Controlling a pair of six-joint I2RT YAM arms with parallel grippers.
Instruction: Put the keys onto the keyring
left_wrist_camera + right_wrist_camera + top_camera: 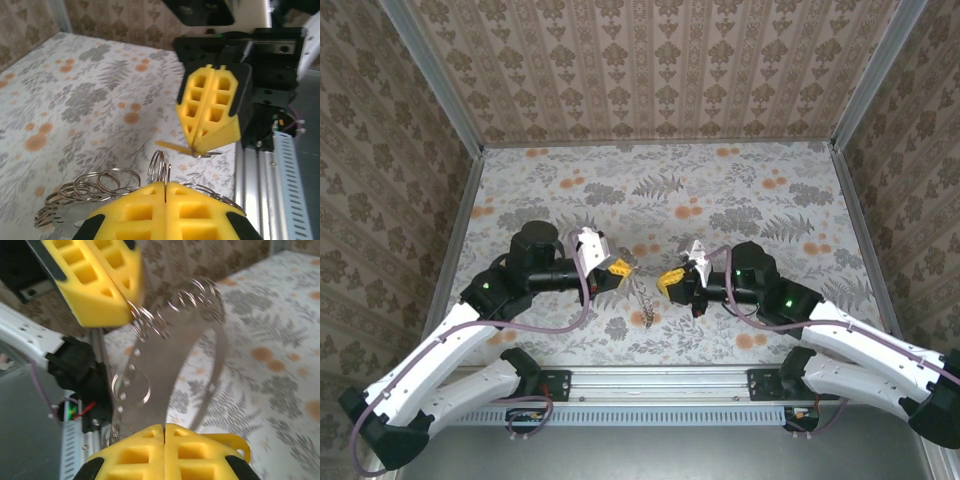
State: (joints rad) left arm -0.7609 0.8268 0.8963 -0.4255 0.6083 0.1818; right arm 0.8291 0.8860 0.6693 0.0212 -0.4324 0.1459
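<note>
I am pinching with both pincers out over the table (740,170), just beyond the rail (660,385); my left pincer (622,268) is pressing its yellow pads (132,216) flat together with no gap, and a silvery wire coil of the keyring (102,184) is standing up out of their seam; the keyring is showing a small bunch of pale split rings, overlapping one another like loose springs; my right pincer (671,280) is likewise clamping tight, and a yellow-headed key is held at its tip; the keyring is looking like a thin flat greyish band, bending round into an open oval, with a row of small round holes running along one side; its upper end is reaching the tip of my left pincer, where the coils are bunching; from above, the bundle is hanging as a thin dark streak between the two pincers, on the far side of the rail and near it; whether it is touching the table I cannot tell.
</note>
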